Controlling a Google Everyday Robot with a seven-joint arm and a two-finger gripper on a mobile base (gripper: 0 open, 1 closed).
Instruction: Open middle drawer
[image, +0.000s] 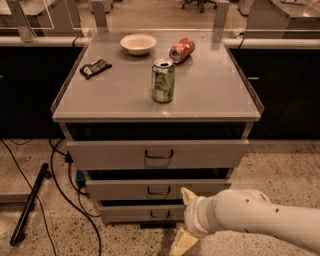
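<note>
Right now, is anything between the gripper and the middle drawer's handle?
Nothing visible is. The gripper is low in front of the cabinet, fingers spread, with its upper fingertip just right of the middle drawer handle. The cables lie off to the left.
</note>
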